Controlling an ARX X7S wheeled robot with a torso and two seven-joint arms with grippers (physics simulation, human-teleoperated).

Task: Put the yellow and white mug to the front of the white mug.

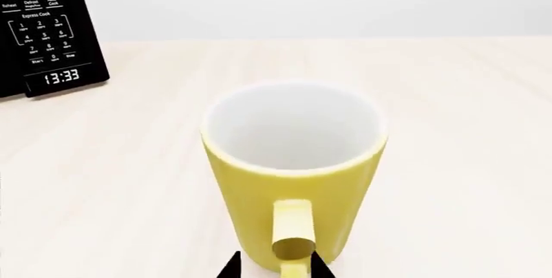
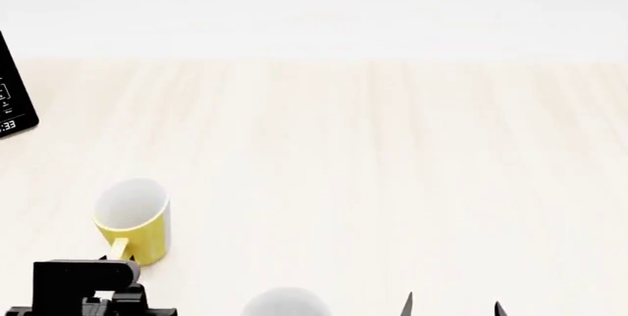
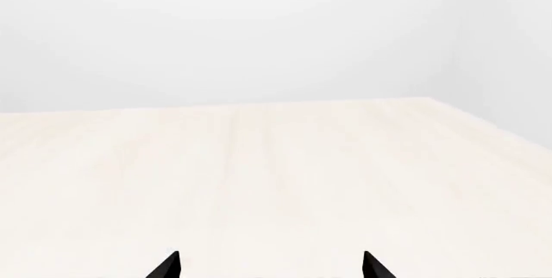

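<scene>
The yellow and white mug (image 1: 293,161) stands upright on the pale wooden counter, showing its yellow side, white inside and yellow loop handle (image 1: 293,236). My left gripper (image 1: 276,266) has its two black tips astride the handle, one tip against it and the other a little apart. In the head view the mug (image 2: 132,220) is at the near left with my left gripper (image 2: 118,261) just in front of its handle. The white mug (image 2: 284,303) shows only its rim at the bottom edge. My right gripper (image 2: 452,309) is open and empty to its right; it also shows in the right wrist view (image 3: 269,266).
A black microwave control panel (image 1: 43,32) with a lit clock stands at the far left of the counter (image 2: 373,154) and also shows in the head view (image 2: 10,103). A white wall runs along the back of the counter.
</scene>
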